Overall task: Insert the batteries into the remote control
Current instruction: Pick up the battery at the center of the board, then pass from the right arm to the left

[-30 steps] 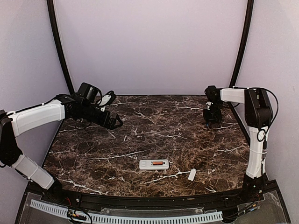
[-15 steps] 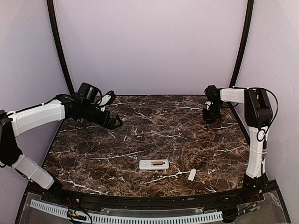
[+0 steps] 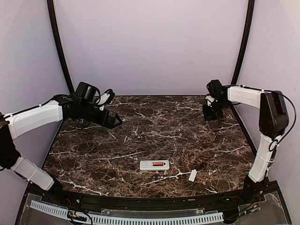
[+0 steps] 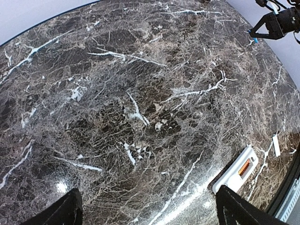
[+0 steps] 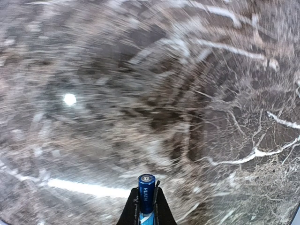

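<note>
One battery (image 3: 159, 164) lies in the near remote (image 3: 149, 165). The right gripper (image 5: 146, 199) pinches a second battery (image 5: 146, 186) far right; the left gripper (image 4: 150, 202) gapes wide, empty.

Left arm (image 3: 35, 117): rounded white shell segments joined by black joint housings. Thin black cables loop along the forward link, and a small white block (image 3: 105, 98) sits by the wrist.

Left gripper (image 3: 114, 121): black. Its two fingers (image 4: 63, 213) show as dark, matte, wedge-shaped tips in the wrist view.

Right arm (image 3: 260, 154): same build, with white tubular links and a large black elbow housing (image 3: 273, 112). A thin black cable curves beside the housing.

Right gripper (image 3: 209, 114): black and compact. Its fingers (image 5: 161, 211) are narrow, black and tapered to points.
</note>
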`<state>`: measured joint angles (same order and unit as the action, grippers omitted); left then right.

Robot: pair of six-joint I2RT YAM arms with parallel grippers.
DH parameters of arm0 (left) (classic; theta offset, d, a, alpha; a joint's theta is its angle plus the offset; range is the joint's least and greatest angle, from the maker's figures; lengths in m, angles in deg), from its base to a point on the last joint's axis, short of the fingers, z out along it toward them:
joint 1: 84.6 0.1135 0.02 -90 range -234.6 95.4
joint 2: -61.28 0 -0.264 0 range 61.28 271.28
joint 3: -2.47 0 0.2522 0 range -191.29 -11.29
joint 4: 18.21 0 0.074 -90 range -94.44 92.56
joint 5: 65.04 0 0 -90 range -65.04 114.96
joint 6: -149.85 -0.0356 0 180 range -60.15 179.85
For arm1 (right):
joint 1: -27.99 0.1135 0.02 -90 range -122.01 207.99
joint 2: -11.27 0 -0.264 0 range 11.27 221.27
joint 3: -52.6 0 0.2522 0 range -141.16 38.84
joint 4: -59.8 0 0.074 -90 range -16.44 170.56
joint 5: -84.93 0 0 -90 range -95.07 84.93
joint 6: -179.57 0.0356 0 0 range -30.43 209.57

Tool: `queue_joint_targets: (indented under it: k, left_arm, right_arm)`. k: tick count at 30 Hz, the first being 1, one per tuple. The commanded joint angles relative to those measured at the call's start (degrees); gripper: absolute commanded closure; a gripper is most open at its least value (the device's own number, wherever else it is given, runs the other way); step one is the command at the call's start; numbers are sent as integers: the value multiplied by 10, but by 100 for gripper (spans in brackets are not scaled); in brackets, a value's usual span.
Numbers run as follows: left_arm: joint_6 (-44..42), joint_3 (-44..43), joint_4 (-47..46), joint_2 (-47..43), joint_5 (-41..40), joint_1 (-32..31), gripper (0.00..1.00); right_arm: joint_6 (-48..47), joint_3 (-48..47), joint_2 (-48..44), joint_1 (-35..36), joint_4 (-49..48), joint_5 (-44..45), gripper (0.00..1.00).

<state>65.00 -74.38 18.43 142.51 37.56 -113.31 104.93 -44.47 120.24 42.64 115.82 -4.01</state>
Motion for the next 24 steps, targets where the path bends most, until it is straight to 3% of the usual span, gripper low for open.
queue_joint_targets:
  k: [1,6,9,12,16,24]
  left_arm:
    - [4,18,-18,-56,-8,3,3]
    - [44,43,-63,-118,-2,-3,10]
    - [111,59,-84,-171,-6,-18,16]
    - [154,84,-137,-214,-34,-85,19]
    - [179,116,-209,-206,-59,-176,21]
    - [172,119,-276,-154,-95,-281,23]
  right_arm:
    - [12,26,-71,48,-28,-26,100]
    - [39,49,-151,115,-37,-37,100]
    - [86,70,-222,163,-64,-44,100]
    - [132,95,-282,211,-100,-47,100]
    - [165,121,-336,267,-144,-43,100]
    - [214,162,-392,314,-244,-105,100]
